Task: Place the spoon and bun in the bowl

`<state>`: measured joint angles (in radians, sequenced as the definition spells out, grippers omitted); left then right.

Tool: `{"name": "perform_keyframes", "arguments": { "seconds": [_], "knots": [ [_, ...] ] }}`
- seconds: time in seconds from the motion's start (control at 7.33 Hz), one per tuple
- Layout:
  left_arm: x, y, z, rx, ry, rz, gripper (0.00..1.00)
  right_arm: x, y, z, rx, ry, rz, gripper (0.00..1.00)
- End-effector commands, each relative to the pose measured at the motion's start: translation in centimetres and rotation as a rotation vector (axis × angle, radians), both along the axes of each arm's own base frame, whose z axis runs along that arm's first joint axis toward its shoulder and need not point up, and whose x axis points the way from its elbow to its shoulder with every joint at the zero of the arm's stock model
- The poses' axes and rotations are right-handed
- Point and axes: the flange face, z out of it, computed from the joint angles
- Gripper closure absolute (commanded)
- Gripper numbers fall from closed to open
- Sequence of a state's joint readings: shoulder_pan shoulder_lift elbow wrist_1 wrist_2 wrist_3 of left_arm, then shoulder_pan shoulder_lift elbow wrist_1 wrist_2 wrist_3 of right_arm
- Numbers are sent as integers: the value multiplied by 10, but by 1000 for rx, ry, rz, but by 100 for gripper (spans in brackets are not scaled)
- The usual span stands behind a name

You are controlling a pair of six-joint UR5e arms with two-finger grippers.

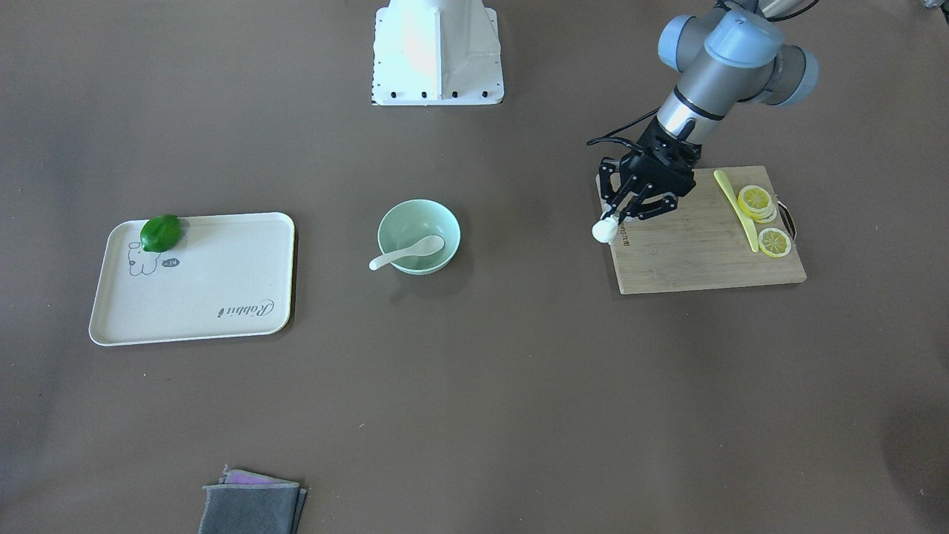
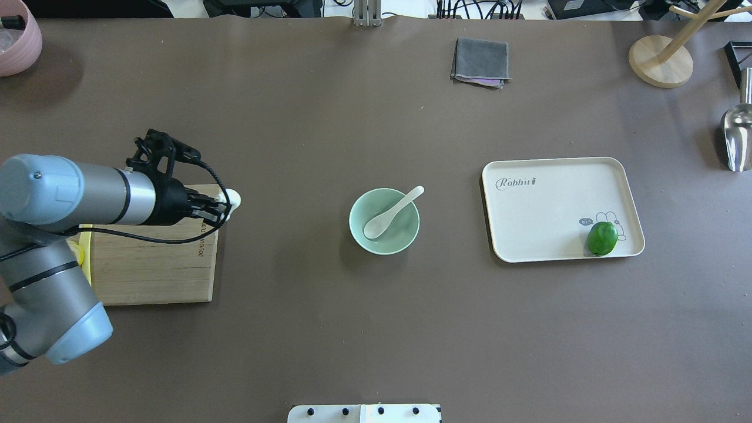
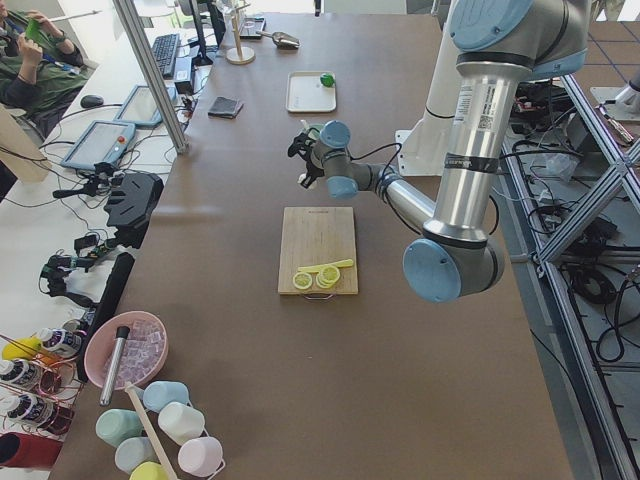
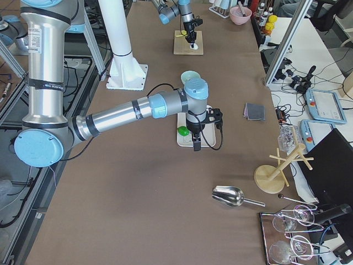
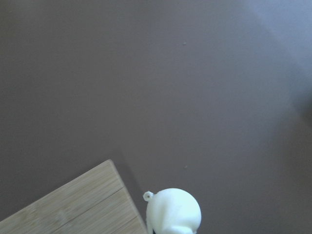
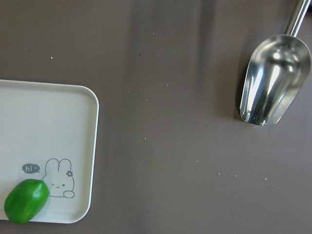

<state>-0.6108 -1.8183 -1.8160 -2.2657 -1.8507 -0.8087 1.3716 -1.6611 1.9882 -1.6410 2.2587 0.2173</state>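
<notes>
The mint-green bowl [image 1: 436,219] stands mid-table, also in the overhead view [image 2: 400,236]. The white spoon [image 1: 408,252] lies in it, scoop inside and handle over the rim [image 2: 392,212]. My left gripper [image 1: 609,222] is shut on the white bun [image 1: 605,231], held above the bowl-side edge of the wooden cutting board [image 1: 689,256]. The bun also shows in the overhead view [image 2: 231,200] and the left wrist view [image 5: 173,210]. My right gripper [image 4: 196,147] hangs over the tray's far edge, seen only in the exterior right view; I cannot tell whether it is open or shut.
Lemon slices [image 1: 758,202] and a thin yellow knife [image 1: 735,209] lie on the board. A cream tray [image 1: 215,297] holds a green lime [image 1: 161,233]. A folded grey cloth [image 1: 252,506], a metal scoop [image 2: 737,135] and a wooden stand [image 2: 661,59] sit near the table edges.
</notes>
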Motion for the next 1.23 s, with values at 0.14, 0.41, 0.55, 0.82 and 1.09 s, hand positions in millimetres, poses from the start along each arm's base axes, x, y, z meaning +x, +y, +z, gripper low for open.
{"name": "perform_keyframes", "arguments": {
  "seconds": [0.14,0.41,0.55,0.82,1.09],
  "knots": [
    [106,31,-96,-48,140,15,72,14,15,17,-23,-8,-1,0],
    [155,40,-132,-70,174,-30,56,15,15,19,-26,-6,0,0],
    [158,38,-133,-75,172,-33,30,16,15,19,-26,-8,2,0],
    [169,41,-132,-38,160,-154,3,16,17,22,-32,-7,2,0],
    [174,50,-157,-72,212,-167,2,18,19,24,-37,-6,5,0]
  ]
}}
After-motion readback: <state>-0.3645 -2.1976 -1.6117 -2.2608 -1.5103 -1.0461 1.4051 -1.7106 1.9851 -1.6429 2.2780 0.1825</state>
